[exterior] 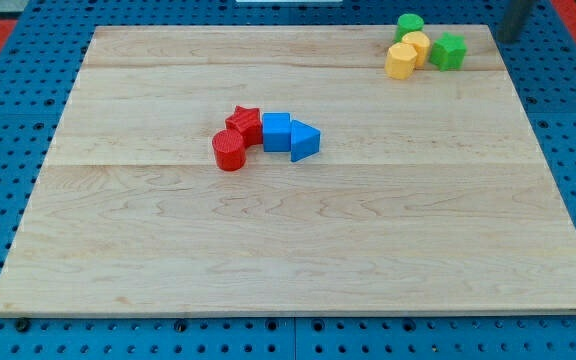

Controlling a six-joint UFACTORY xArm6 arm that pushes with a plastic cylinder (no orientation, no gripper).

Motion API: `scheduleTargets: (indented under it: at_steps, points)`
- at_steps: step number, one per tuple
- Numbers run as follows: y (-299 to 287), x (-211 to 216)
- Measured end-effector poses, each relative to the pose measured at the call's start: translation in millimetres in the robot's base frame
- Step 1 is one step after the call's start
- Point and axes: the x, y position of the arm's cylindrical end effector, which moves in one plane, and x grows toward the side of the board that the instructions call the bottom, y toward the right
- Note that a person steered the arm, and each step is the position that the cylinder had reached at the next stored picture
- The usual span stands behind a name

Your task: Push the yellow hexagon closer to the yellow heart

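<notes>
The yellow hexagon [401, 62] lies near the board's top right corner. It touches the yellow heart [418, 44], which sits just up and to the right of it. A green round block [409, 25] is right above the heart and a green star [448, 51] is at its right. My tip [505, 37] shows as a dark blurred rod at the view's top right edge, to the right of the green star and apart from all blocks.
A second cluster sits left of the board's middle: a red star [244, 123], a red cylinder [228, 150], a blue cube [276, 131] and a blue triangle [305, 141], all touching. The wooden board [288, 250] lies on a blue pegboard.
</notes>
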Motion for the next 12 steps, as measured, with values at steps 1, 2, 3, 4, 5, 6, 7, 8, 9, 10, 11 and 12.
scheduleTargets:
  at_steps: [1,2,3,4,5,6,7,8,9,10,11,12]
  points:
    - [-22,-2]
    - [-107,9]
    - [-141,52]
    - [-154,77]
    - [-137,57]
    - [-137,36]
    - [-133,34]
    - [-110,38]
    - [-99,47]
    - [-99,84]
    - [-104,113]
    - [-95,103]
